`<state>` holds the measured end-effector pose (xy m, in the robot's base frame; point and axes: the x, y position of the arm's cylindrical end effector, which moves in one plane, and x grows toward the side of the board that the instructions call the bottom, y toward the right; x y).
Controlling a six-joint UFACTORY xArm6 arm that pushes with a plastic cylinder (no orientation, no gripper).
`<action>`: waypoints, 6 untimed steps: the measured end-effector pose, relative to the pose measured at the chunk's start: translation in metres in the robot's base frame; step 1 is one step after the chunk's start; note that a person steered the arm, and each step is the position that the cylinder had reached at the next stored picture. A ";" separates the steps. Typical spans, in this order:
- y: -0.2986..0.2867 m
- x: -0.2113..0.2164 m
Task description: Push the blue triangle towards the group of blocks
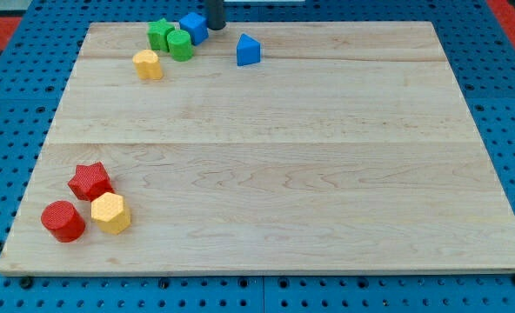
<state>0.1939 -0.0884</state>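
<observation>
our tip (215,27), a bare rod with no pincer, probably touches the blue cube (194,27). the blue triangle (248,50) looks light, rigid, slippery; we should push its right face.

My tip (215,26) rests at the wooden desk (327,174) top edge, just beside the blue cube block (193,27). The blue triangle block (248,50) sits apart, to the view's right of the green blocks (172,38).

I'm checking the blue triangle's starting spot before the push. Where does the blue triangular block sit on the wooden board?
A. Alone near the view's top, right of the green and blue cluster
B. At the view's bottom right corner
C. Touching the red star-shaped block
A: the blue triangular block stands apart, right of the blue cube and green blocks, with my tip between them.
</observation>
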 end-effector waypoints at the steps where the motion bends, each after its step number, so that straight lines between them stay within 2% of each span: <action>1: -0.037 0.024; 2: -0.056 0.043; 3: -0.010 0.030; 4: 0.072 0.028; 5: 0.139 0.044; 6: 0.110 0.062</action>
